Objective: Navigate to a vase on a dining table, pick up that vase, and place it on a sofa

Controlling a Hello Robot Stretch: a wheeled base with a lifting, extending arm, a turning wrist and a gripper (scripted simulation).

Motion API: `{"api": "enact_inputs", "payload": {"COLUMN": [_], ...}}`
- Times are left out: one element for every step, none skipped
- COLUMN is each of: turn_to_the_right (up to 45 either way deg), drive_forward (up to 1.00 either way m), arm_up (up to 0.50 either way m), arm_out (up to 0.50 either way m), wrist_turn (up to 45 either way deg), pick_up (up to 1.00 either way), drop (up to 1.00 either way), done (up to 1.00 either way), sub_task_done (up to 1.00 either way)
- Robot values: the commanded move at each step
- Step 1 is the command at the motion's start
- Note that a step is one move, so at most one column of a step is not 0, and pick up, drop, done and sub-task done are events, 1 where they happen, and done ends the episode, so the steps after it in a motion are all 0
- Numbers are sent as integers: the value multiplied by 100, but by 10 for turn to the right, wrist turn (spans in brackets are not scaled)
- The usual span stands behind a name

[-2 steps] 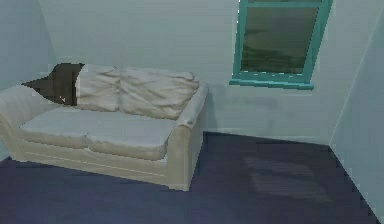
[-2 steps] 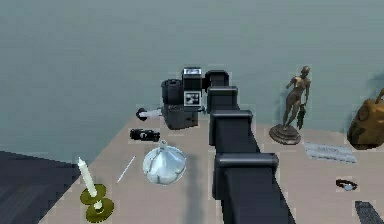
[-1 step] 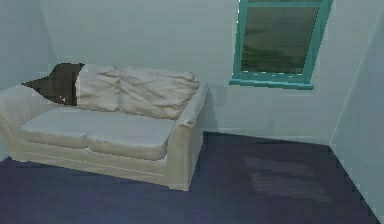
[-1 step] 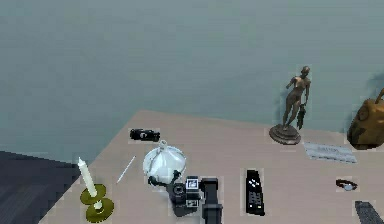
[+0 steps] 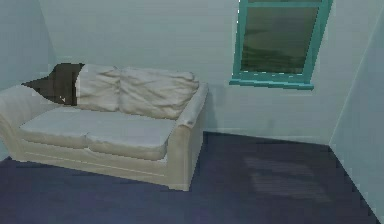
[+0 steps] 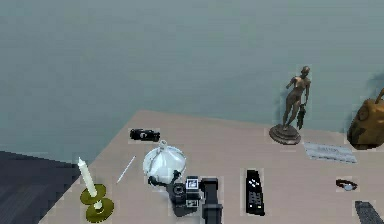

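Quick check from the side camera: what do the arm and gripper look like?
The arm is a dark square bar. At its far end sit two small white squares with black marks. Left of them is the gripper, which has a dark body and thin fingers. I can't make out any cables.

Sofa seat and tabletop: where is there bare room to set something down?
Sofa: both seat cushions are bare; the back cushions and a brown cloth sit only along the backrest. Table: bare stretch along the far edge between the small dark item and the statue, and right of the remote. Crowded near the candle and the pale round thing.
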Motion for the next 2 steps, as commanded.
{"api": "enact_inputs", "payload": {"turn_to_the_right": [0, 0], "drive_forward": [0, 0], "arm_up": [10, 20], "arm_out": [0, 0], "wrist_turn": [0, 0], "pick_up": [0, 0], "drop": [0, 0], "done": [0, 0], "sub_task_done": [0, 0]}}
